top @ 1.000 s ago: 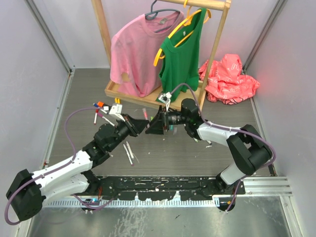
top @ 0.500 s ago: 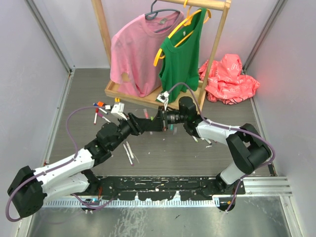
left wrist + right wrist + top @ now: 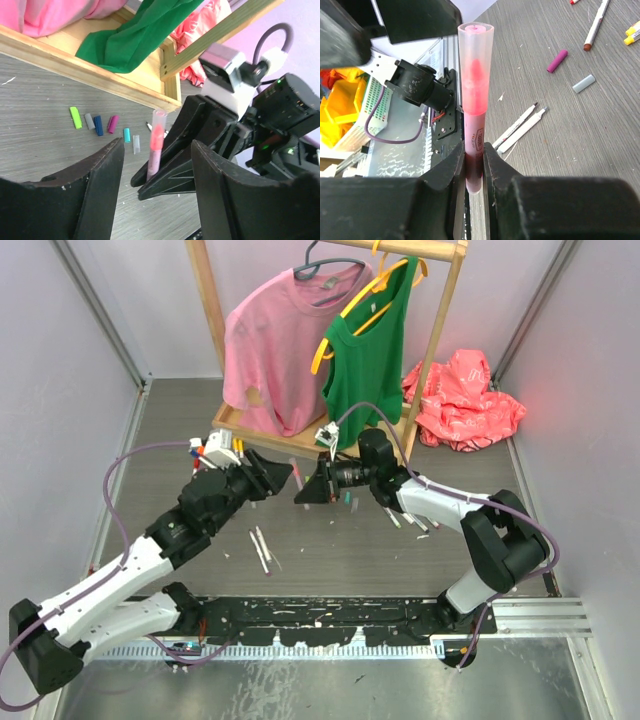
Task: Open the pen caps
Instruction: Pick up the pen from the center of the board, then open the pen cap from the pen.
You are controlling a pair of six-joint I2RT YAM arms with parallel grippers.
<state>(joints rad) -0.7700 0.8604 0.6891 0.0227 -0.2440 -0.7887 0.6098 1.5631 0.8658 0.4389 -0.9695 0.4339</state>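
The right gripper (image 3: 474,152) is clenched on the bottom end of a pink highlighter (image 3: 474,117). It grips low on the barrel, so the whole upper length juts out past the fingertips with its translucent cap (image 3: 475,55) on and fully exposed. That low hold appears chosen to leave the cap end free for the other arm. In the middle of the overhead view the highlighter is held between the two arms, above the table (image 3: 330,550). The left gripper (image 3: 156,146) faces it with its jaws released and spread, one on each side of the highlighter and touching neither barrel nor cap. This looks like lining up to close on the cap and pull. Left of centre in the left wrist view, a row of loose caps (image 3: 98,125) in green, grey, blue, magenta and teal lies on the table just in front of the wooden rack base (image 3: 100,80), probably set aside there. Uncapped markers (image 3: 522,127) lie nearer the arms.
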